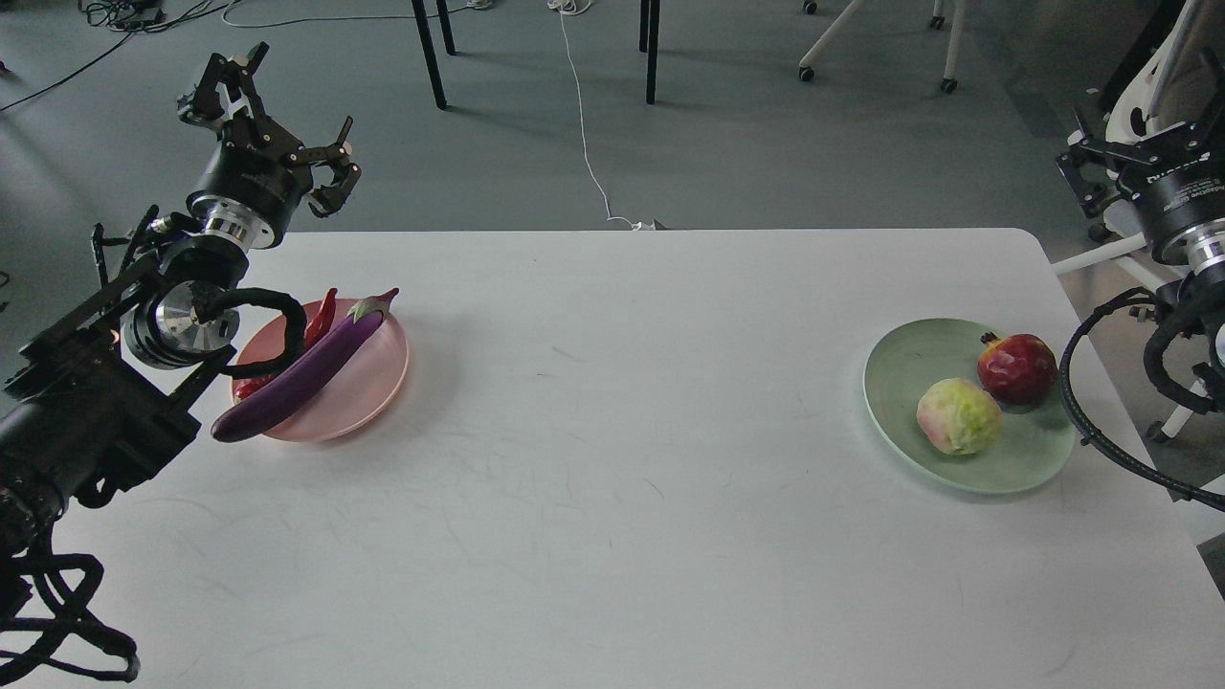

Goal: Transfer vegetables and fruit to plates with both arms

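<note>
The purple eggplant [306, 368] lies slanted across the pale pink plate [373, 388] at the table's left, its tip hanging over the near rim. The red chili pepper [322, 314] lies beside it, partly hidden by my left arm's cable. The dark red pomegranate [1017, 367] and the yellow-green fruit [958, 415] sit on the mint green plate [904, 383] at the right. My left gripper [278, 120] is open and empty, raised behind the pink plate. My right gripper [1139, 148] is open and empty, beyond the table's right edge, behind the green plate.
The white table [612, 498] has rounded far corners. Behind it on the grey floor are black table legs [431, 57], a white cable [584, 124] and chair bases. A white chair [1148, 96] stands close to my right arm.
</note>
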